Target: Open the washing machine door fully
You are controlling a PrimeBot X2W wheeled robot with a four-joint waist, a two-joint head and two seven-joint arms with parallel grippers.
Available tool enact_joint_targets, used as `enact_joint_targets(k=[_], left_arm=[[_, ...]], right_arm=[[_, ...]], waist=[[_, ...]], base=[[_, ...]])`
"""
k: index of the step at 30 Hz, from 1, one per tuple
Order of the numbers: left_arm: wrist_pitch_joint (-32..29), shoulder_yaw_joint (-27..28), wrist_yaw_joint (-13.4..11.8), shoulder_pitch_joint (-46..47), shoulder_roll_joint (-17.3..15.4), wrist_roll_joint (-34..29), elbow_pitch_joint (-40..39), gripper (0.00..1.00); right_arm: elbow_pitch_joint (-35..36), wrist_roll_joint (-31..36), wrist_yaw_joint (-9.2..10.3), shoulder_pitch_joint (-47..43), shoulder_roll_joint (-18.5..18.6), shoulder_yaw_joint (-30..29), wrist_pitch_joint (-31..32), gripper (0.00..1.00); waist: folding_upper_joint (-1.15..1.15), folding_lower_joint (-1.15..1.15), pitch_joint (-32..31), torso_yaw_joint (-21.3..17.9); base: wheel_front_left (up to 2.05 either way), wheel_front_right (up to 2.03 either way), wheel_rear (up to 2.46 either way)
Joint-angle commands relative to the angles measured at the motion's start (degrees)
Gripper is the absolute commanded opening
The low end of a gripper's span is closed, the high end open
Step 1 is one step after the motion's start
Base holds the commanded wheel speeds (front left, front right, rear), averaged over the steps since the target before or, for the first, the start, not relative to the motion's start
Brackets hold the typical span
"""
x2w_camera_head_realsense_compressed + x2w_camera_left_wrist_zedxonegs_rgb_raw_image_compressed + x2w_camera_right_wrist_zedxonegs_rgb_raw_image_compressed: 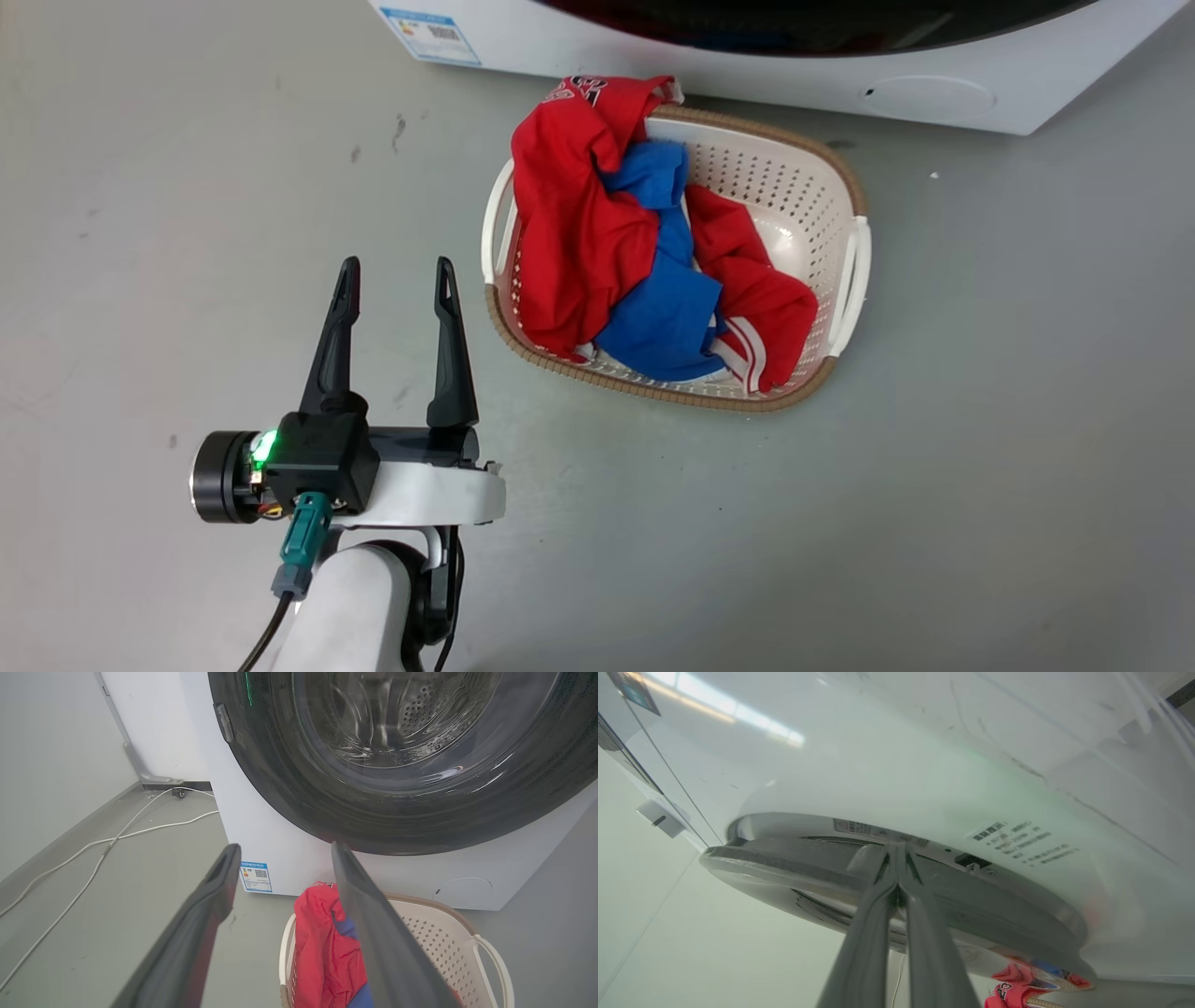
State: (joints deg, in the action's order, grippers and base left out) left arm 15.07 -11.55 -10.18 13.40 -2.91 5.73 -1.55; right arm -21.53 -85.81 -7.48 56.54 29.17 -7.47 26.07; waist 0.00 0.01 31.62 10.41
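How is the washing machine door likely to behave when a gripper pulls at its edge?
The door looks stiff: a thick ring around bulging glass, so it should swing as one piece. Its glossy face probably gives little grip, so the right gripper, shut at the rim, might slip. It likely feels heavy, spanning most of the washing machine.
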Motion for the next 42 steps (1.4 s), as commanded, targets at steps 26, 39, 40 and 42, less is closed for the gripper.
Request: enact_joint_targets(k=[26, 39, 40, 42], left_arm=[[0.2, 0.5, -0.9, 1.3, 0.0, 0.8, 0.6, 1.0], [0.2, 2.4, 0.0, 0.2, 0.0, -0.5, 1.3, 1.0], [0.2, 2.5, 0.0, 0.0, 0.0, -0.5, 1.4, 1.0], [0.2, 2.6, 0.0, -0.4, 0.0, -0.6, 1.5, 1.0]], right_arm=[[1.0, 3.7, -0.09, 0.6, -1.7, 6.1, 10.7, 0.0], [10.0, 1.2, -0.09, -11.4, -4.4, 7.4, 12.6, 0.0], [10.8, 1.1, -0.09, -12.5, -4.6, 7.7, 12.7, 0.0], [12.3, 0.6, -0.09, -14.6, -5.1, 8.0, 12.9, 0.0]], waist=[[0.0, -0.01, 2.0, 0.8], [0.0, -0.01, -1.1, -1.3], [0.0, -0.01, -1.5, -1.5], [0.0, -0.01, -2.2, -1.7]], base=[[0.0, 0.0, 0.0], [0.0, 0.0, 0.0], [0.0, 0.0, 0.0], [0.0, 0.0, 0.0]])
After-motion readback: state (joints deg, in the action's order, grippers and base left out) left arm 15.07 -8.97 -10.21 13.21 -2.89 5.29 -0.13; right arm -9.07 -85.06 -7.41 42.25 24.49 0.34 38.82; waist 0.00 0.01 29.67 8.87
